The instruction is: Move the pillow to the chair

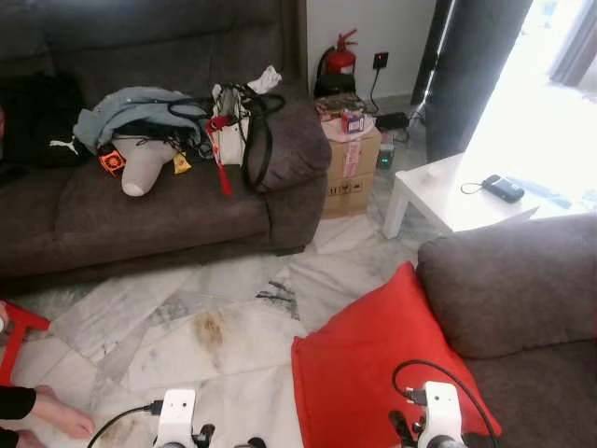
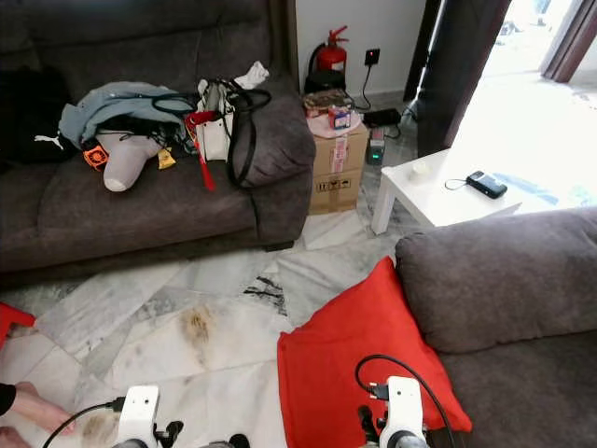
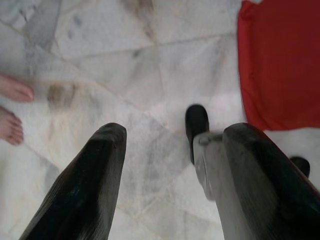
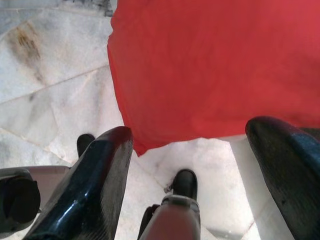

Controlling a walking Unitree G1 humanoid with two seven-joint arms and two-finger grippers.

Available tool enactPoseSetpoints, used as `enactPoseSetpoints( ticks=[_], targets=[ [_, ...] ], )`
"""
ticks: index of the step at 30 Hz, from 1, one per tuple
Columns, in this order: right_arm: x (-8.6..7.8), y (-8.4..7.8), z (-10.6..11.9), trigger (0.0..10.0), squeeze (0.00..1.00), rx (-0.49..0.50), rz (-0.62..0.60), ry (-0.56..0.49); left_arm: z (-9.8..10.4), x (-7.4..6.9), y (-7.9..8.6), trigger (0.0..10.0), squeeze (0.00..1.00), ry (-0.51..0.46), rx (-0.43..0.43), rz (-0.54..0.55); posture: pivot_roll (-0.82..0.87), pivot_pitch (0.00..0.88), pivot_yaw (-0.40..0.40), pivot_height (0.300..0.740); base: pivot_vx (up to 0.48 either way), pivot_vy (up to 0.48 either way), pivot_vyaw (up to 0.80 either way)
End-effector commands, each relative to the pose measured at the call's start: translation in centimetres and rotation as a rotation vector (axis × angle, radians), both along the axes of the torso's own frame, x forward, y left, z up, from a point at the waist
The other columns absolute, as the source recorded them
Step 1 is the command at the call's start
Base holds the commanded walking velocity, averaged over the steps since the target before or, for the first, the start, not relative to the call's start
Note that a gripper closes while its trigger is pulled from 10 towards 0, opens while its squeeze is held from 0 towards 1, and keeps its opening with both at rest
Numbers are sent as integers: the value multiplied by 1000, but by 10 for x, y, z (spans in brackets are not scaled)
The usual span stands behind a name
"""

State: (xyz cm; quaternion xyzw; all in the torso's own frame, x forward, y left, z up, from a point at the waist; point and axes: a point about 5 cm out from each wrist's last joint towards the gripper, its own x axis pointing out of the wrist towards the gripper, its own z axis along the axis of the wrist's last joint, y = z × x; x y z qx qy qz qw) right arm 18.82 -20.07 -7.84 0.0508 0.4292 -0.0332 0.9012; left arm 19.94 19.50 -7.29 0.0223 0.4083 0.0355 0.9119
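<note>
Leaning against the near grey chair [image 1: 522, 299] at right, one red pillow [image 1: 373, 364] stands on the marble floor [image 1: 187, 317]. Both grippers hang above the floor with fingers spread and nothing held: left gripper [image 3: 170, 165] over bare tiles, right gripper [image 4: 195, 150] over the pillow's near edge. Two bare feet [image 3: 12, 107] show at near left; one sofa [image 1: 140, 187] stands far left.
</note>
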Motion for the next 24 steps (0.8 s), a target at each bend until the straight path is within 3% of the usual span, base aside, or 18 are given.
enactPoseSetpoints(
  ticks=[1, 6, 11, 15, 21, 24],
  targets=[
    [-2, -1, -1, 10000, 0, 1, -17, 5, -2, -5, 3, 10000, 0, 16, 13, 8, -20, 87, 44, 740, 0, 0, 0],
    [0, -2, 0, 10000, 0, 4, -46, -6, -1, -3, 3, 10000, 0, 3, 10, 0, -21, 89, 44, 740, 0, 0, 0],
    [9, -13, 7, 10000, 0, -4, -152, -69, 14, 21, 3, 10000, 0, -93, 39, -51, -5, 91, 47, 740, 0, 0, 0],
    [19, -26, 16, 10000, 0, -72, -161, -99, 23, 35, 3, 10000, 0, -129, 54, -103, -12, 86, 55, 740, 0, 0, 0],
    [12, -43, 16, 10000, 0, -118, -208, -74, 19, 28, 4, 10000, 0, -100, 60, -112, -22, 76, 55, 740, 0, 0, 0],
    [-1, -45, 9, 10000, 0, -118, -209, -31, 9, 13, 7, 10000, 0, -49, 70, -103, -19, 78, 52, 740, 0, 0, 0]
  ],
)
